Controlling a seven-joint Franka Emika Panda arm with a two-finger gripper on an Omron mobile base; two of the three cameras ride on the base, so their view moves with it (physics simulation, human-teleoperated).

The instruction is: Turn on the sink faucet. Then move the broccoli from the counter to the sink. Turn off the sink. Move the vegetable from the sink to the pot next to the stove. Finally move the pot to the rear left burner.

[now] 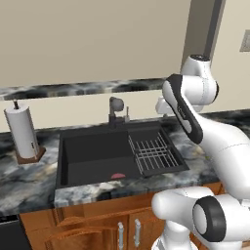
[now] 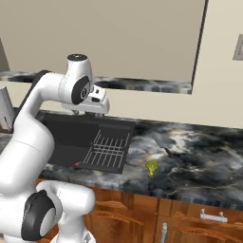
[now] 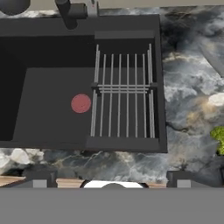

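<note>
The sink [image 3: 52, 87] lies left, the rack [image 3: 122, 103] in its right half. The broccoli [image 2: 151, 167] sits on the bench [image 2: 199, 161] right of the sink, untouched. It is judged light, springy and crumbly at the head; the stalk offers the firmer hold. The fingers [image 3: 113, 177] stand spread wide above the sink's front edge, holding nothing.

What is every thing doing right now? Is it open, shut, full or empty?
Gripper: open, holding nothing, above the sink.
Faucet: no water seen running.
Sink: no vegetable in it, rack on its right side.
Rack: nothing on it.
Broccoli: on the counter, right of the sink, untouched.
Paper towel roll: upright on its stand, left of the sink.
Cabinet doors: shut.
</note>
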